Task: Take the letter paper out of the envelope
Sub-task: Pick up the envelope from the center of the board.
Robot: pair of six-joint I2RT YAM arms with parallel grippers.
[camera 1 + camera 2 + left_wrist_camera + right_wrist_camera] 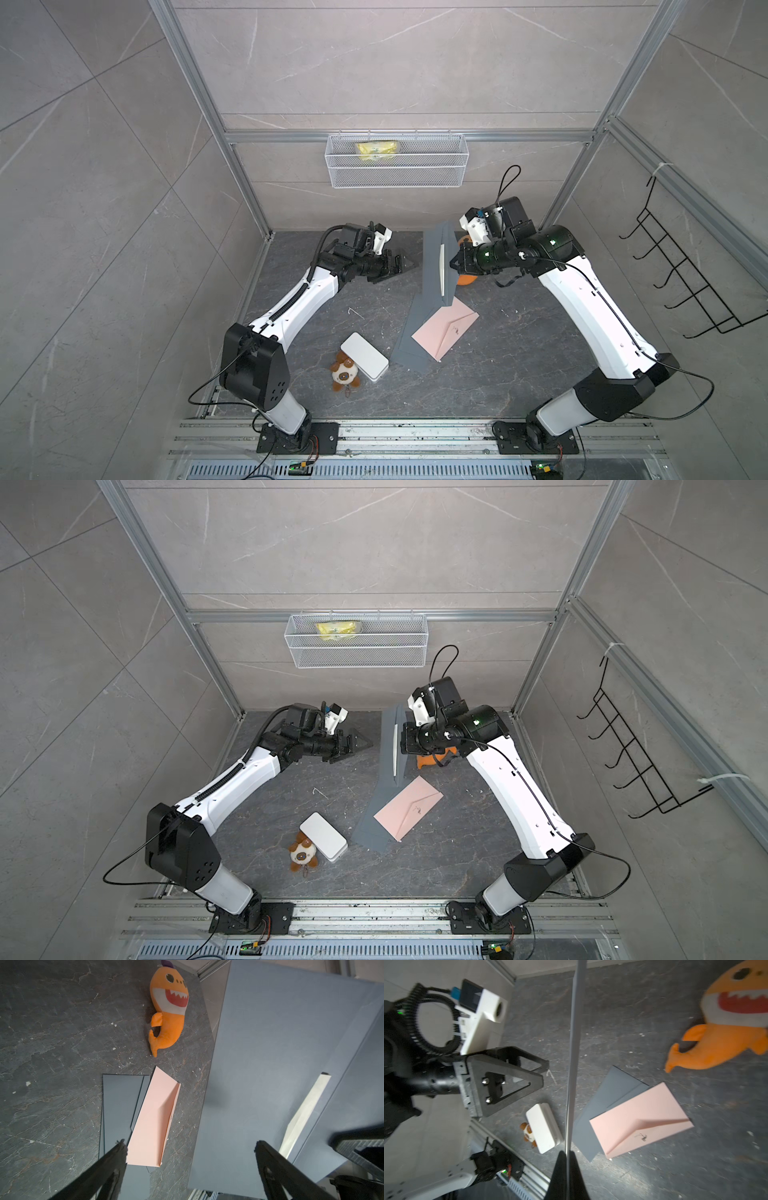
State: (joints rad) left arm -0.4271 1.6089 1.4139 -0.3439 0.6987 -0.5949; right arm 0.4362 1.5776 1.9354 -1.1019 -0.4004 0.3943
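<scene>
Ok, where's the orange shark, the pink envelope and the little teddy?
orange shark (170,1028): left wrist view, on its orange body beside the fin.
pink envelope (444,330): in a top view, on the middle of its face.
little teddy (302,855): in a top view, on its face.

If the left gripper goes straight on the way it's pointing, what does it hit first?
Probably the upright grey envelope that the right gripper holds: the open left gripper points at its broad face, nothing between them. Depth is unclear.

On my counter (519,353) the envelope (446,332) lies on sheets (409,353); box (365,356) and bear (344,376) left of it, fish (168,1012) behind.
</scene>
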